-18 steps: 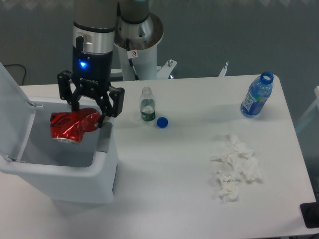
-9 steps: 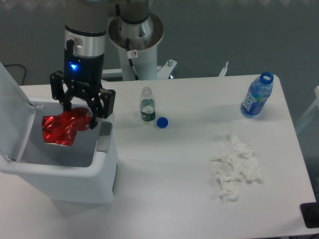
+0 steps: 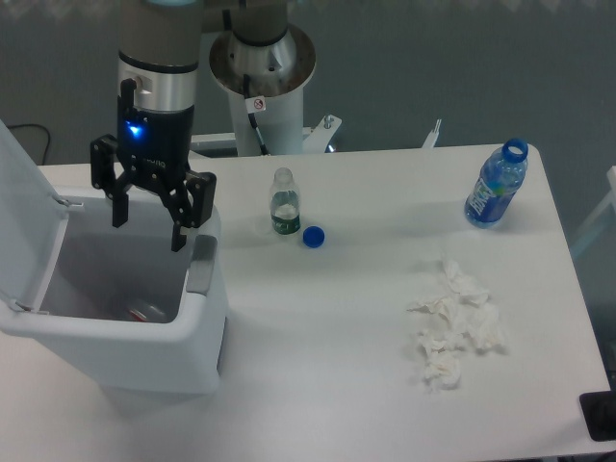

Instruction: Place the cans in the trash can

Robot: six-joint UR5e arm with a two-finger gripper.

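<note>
The white trash can [image 3: 135,361] stands at the table's left with its lid [image 3: 21,207] swung up. My gripper [image 3: 147,229] hangs open over the bin's opening with nothing between its fingers. Deep inside the bin, only a small reddish and silver bit of the can [image 3: 144,312] shows near the bottom. The bin's front wall hides the remainder of it.
A small clear bottle with a green label [image 3: 283,203] stands right of the bin, with a blue cap [image 3: 313,236] beside it. A blue bottle [image 3: 497,185] stands at the far right. Crumpled white tissues [image 3: 452,327] lie at the front right. The arm's pedestal [image 3: 265,82] is behind.
The gripper carried the red can leftward over the bin, then opened. The can dropped out of the fingers and into the bin.
</note>
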